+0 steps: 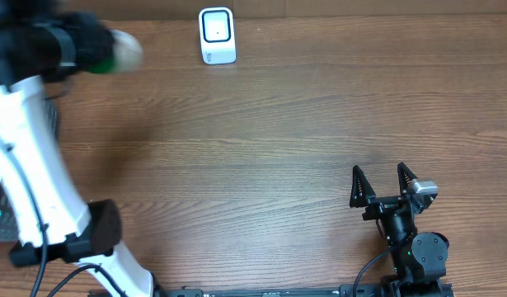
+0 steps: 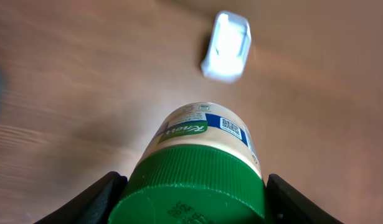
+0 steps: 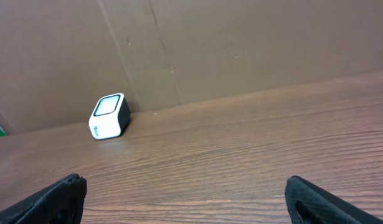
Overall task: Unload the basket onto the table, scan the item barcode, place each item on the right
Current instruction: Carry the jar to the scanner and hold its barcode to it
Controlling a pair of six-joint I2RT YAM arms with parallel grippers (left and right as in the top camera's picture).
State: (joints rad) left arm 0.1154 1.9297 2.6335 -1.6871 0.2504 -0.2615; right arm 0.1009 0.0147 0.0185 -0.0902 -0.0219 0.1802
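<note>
Clamped by the left gripper (image 2: 194,186) on a jar (image 2: 207,146), black fingers (image 2: 94,202) pressed to either side of the ribbed green lid (image 2: 191,193), jaws stopped partway by its width. Beyond the lid, a cream body with a green Knorr logo (image 2: 182,130), a blue band and a small square printed code (image 2: 231,127) on the side turned to the wrist camera, base pointed away from the hand. Held off the wooden table (image 1: 278,124), over its far left corner in the overhead view, blurred there along with the dark wrist of the arm. Ahead and to the right of the jar, apart from it, a white scanner (image 1: 218,35) with a framed window on its face, upright near the table's far edge, just in front of a brown cardboard wall (image 3: 241,43). Base of the jar aimed roughly toward the scanner in the left wrist view, not touching it. Down the left side of the overhead view, the white left arm (image 1: 30,165), slanting from the near edge to the far corner. Well apart, at the near right of the table, the right gripper (image 1: 383,186), jaws spread wide and gripping nothing, tips pointed toward the far edge, only bare wood between them in its own wrist view.
</note>
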